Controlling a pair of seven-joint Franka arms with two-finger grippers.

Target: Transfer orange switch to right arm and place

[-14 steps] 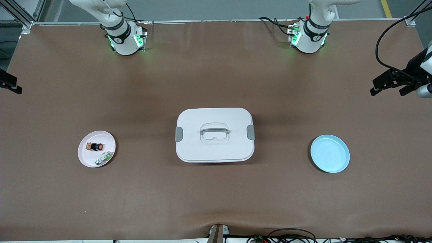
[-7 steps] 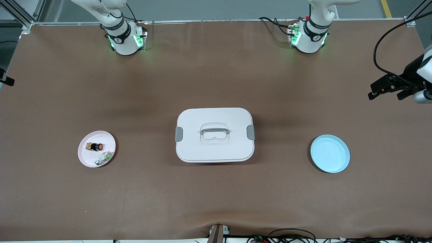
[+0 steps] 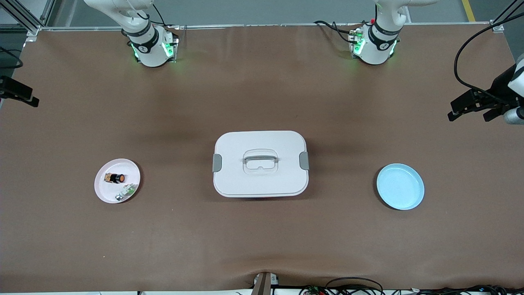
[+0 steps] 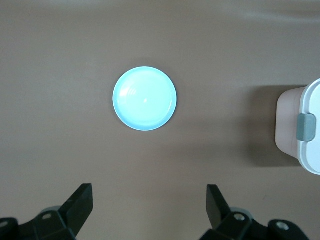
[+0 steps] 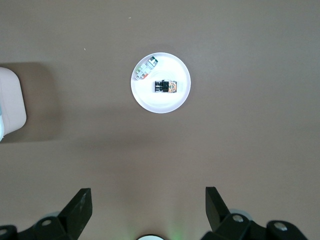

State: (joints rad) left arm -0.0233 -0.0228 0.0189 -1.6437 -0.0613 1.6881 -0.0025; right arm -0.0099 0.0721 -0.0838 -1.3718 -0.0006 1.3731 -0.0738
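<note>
The orange switch [image 3: 118,178] lies on its side on a small pink plate [image 3: 123,166] toward the right arm's end of the table. It also shows in the right wrist view [image 5: 166,86] on that plate [image 5: 165,102]. My right gripper [image 3: 24,98] hangs high over the table's edge at that end, open and empty, as the right wrist view [image 5: 148,202] shows. My left gripper [image 3: 468,114] hangs over the table's edge at the left arm's end, open and empty [image 4: 150,200].
A small green-white-silver part [image 3: 127,191] shares the pink plate, nearer the front camera than the switch. A white lidded box [image 3: 260,164] with a handle stands mid-table. An empty blue plate [image 3: 400,186] lies toward the left arm's end and shows in the left wrist view [image 4: 145,98].
My right gripper drew back toward the table's edge, then came a little farther in over the table. My left gripper shifted slightly. The switch and plates have not moved.
</note>
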